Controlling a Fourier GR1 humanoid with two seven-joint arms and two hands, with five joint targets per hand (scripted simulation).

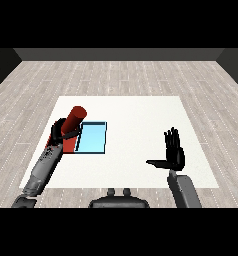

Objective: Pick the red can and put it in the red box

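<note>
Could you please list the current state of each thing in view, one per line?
Red can: tilted, held over the red tray.
Left robot hand: curled round the can.
Right robot hand: open, holding nothing.
Red tray: on the table, mostly hidden.
Blue tray: on the table, nothing in it.

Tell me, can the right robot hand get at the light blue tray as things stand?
Probably yes. The right robot hand is open and holds nothing, and only bare table lies between it and the light blue tray. The left robot hand holds the red can over the far side.
</note>
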